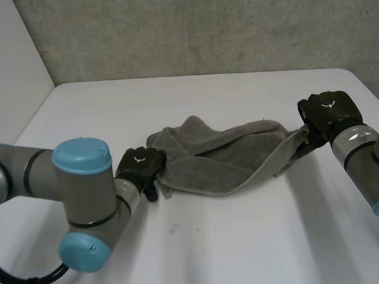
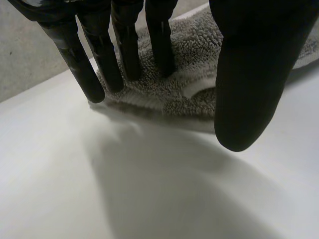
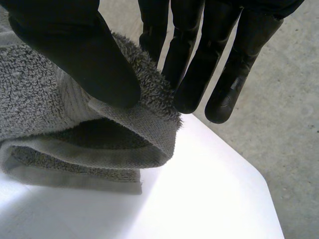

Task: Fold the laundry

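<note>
A grey towel [image 1: 221, 156] lies crumpled and partly doubled over in the middle of the white table [image 1: 219, 247]. My left hand [image 1: 140, 168] is at its left end. In the left wrist view its straight fingers [image 2: 127, 45] rest on the towel's edge [image 2: 194, 55], while the thumb [image 2: 254, 74] hangs apart above the bare table. My right hand [image 1: 330, 111] holds the towel's right corner a little off the table. There the thumb [image 3: 75, 45] pinches the folded cloth [image 3: 40, 99] against the fingers.
A grey wall [image 1: 203, 28] stands behind the table. The table's right corner [image 3: 259, 174] is close under my right hand, with the floor [image 3: 294, 124] beyond it. Bare tabletop lies in front of the towel.
</note>
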